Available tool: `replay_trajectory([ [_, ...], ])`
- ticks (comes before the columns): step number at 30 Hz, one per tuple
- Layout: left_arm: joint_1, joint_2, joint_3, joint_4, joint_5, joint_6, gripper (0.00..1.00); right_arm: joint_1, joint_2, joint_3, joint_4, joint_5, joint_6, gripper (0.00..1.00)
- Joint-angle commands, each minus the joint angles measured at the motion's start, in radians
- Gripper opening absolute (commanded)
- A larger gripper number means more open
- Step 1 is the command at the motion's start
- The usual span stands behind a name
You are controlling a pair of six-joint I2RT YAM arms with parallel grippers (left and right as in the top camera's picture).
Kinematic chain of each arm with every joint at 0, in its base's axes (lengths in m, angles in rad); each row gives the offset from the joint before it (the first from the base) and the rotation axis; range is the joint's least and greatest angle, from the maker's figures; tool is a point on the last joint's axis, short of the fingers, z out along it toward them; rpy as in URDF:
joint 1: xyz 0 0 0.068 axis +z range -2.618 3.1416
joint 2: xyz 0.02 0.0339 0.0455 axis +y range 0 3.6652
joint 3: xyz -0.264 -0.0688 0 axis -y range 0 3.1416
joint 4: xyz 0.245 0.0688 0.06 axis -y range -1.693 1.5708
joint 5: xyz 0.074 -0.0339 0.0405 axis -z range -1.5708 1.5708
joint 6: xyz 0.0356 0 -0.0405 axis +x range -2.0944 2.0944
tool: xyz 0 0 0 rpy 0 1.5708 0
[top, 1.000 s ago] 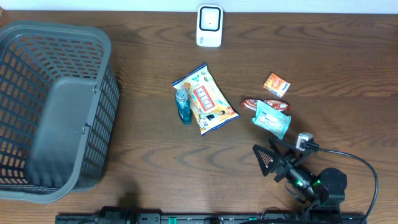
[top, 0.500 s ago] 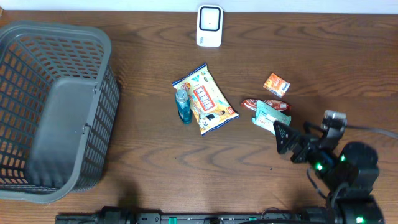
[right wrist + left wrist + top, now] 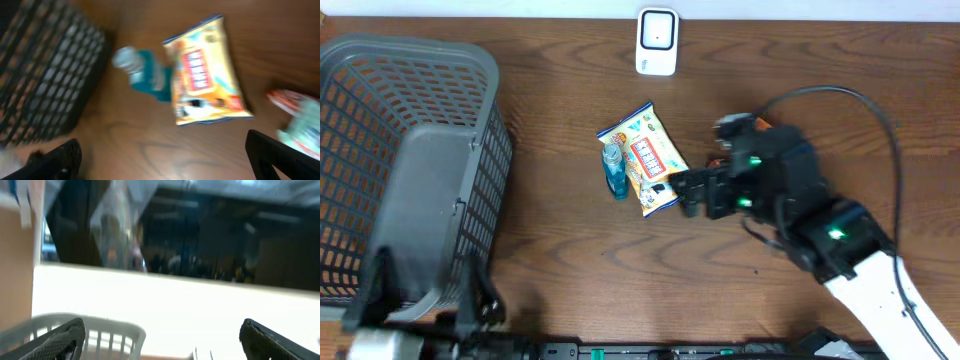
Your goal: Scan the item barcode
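1. Where the grey mesh basket [image 3: 410, 150] fills the left end of the tabletop [image 3: 560, 240], a bare strip of wood separates its wall from the blue bottle [image 3: 614, 170]. The white scanner [image 3: 657, 42] stands at the far edge.
2. The snack packet [image 3: 648, 158] lies mid-table, touching the bottle's right side.
3. The right gripper [image 3: 685, 192] hangs over the packet's near right corner with its jaws wide. Its wrist view shows the packet ahead, between them.
4. The left gripper [image 3: 425, 292], jaws wide, sits at the near edge by the basket, well apart from the packet.
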Motion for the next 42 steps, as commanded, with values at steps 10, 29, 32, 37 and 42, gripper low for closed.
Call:
replay_trajectory([
  [10, 0.005, -0.002, -0.277, 0.106, 0.002, -0.118, 0.98, 0.151, 0.259, 0.100, 0.171, 0.259, -0.008, 0.99],
  [29, -0.024, 0.001, -0.358, 0.076, 0.339, -0.087, 0.98, 0.223, 0.620, 0.402, 0.137, 0.413, -0.009, 0.99],
  [32, -0.024, 0.001, -0.336, 0.098, 0.420, 0.115, 0.98, 0.223, 0.638, 0.402, 0.132, 0.413, -0.009, 0.99],
  [37, -0.024, 0.001, -0.243, 0.097, 0.244, 0.138, 0.98, 0.222, 0.640, 0.402, 0.110, 0.416, -0.014, 0.99],
  [42, -0.024, 0.003, -0.222, 0.043, 0.237, 0.094, 0.98, 0.222, 0.640, 0.402, 0.114, 0.412, -0.016, 0.99],
])
